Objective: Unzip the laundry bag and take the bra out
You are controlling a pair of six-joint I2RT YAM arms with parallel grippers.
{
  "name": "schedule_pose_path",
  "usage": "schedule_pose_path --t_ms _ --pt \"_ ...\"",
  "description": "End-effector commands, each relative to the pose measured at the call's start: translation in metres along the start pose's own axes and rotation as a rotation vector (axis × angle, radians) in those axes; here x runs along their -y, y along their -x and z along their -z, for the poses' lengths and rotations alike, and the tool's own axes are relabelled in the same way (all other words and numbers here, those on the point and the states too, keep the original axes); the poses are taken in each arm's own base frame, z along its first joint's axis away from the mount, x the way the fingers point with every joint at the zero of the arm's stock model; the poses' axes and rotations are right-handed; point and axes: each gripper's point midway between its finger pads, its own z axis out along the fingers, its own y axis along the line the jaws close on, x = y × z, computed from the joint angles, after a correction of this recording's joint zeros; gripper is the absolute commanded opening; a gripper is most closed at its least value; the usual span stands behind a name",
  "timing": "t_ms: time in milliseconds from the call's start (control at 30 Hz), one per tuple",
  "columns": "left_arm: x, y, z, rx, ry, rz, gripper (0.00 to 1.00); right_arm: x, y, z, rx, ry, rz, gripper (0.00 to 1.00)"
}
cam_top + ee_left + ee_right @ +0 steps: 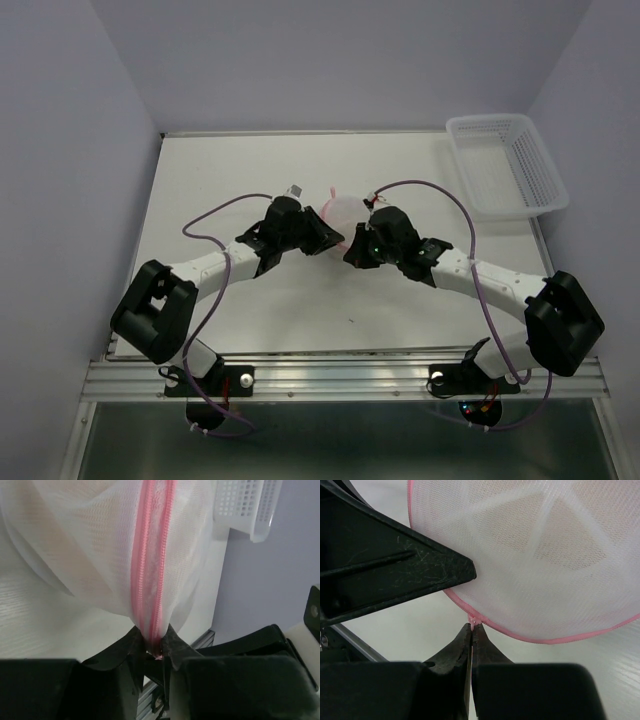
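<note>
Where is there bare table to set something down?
Bare: the table's far-left stretch behind the left arm, and the near middle between both arms. Crowded: the centre, where both arms converge on the laundry bag; the lattice basket takes the far-right corner.

Bright, even, diffuse light, faint soft shadows; laundry bag (90, 545) mesh fairly sharp, dark near foreground blurred.

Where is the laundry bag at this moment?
In the top view the laundry bag is near the middle of the table, pinched at its pink trim between the left gripper and the right gripper; the white basket is at the back right corner.
</note>
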Motion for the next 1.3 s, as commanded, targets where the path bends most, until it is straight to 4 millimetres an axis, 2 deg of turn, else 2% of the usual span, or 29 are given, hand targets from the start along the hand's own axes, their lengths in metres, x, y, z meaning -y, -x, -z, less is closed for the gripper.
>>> schedule_pose_path --t_ms 0,33,67,233,433,600,633,833,867,933,967,1000,1100,1167,1200,1267 --pt "0.030 0.000 0.006 0.004 -0.112 0.002 0.25 -0.013 0.012 0.004 0.052 0.042 0.000 0.01" --pt "0.032 -0.001 0.010 0.001 -0.119 0.000 0.06 -0.005 0.008 0.001 0.045 0.011 0.004 0.01" --pt "0.035 -0.001 0.011 0.004 -0.126 0.001 0.00 -0.004 0.007 0.000 0.042 0.009 0.004 0.01" --pt "0.038 0.001 0.017 0.010 -0.116 -0.032 0.00 0.014 0.002 0.000 0.033 -0.070 0.035 0.01" --pt "0.042 0.008 0.020 -0.004 -0.138 -0.102 0.00 0.036 0.009 0.011 0.067 -0.155 0.052 0.01" --pt "0.036 0.016 0.025 -0.031 -0.146 -0.154 0.00 0.073 0.016 0.017 0.067 -0.208 0.031 0.01" --pt "0.035 0.018 0.026 -0.038 -0.150 -0.167 0.00 0.085 0.022 0.020 0.082 -0.228 0.015 0.01" --pt "0.026 0.043 0.038 -0.046 -0.212 -0.202 0.00 0.126 0.043 0.030 0.117 -0.320 0.072 0.01" --pt "0.025 0.044 0.039 -0.062 -0.225 -0.244 0.00 0.140 0.049 0.033 0.126 -0.360 0.085 0.01" --pt "0.019 0.050 0.037 -0.068 -0.191 -0.285 0.00 0.152 0.060 0.035 0.165 -0.406 0.099 0.01" --pt "0.011 0.055 0.033 -0.078 -0.128 -0.280 0.00 0.166 0.067 0.040 0.187 -0.470 0.127 0.01" --pt "0.009 0.058 0.033 -0.082 -0.128 -0.333 0.00 0.174 0.069 0.040 0.204 -0.509 0.138 0.01" --pt "0.004 0.063 0.030 -0.096 -0.119 -0.346 0.00 0.198 0.088 0.047 0.269 -0.590 0.143 0.01" --pt "0.004 0.064 0.029 -0.110 -0.133 -0.374 0.00 0.197 0.091 0.046 0.279 -0.583 0.155 0.01" --pt "0.005 0.066 0.028 -0.106 -0.131 -0.376 0.00 0.191 0.098 0.045 0.308 -0.555 0.162 0.01" --pt "0.008 0.070 0.026 -0.104 -0.131 -0.396 0.00 0.177 0.101 0.042 0.301 -0.481 0.191 0.01"
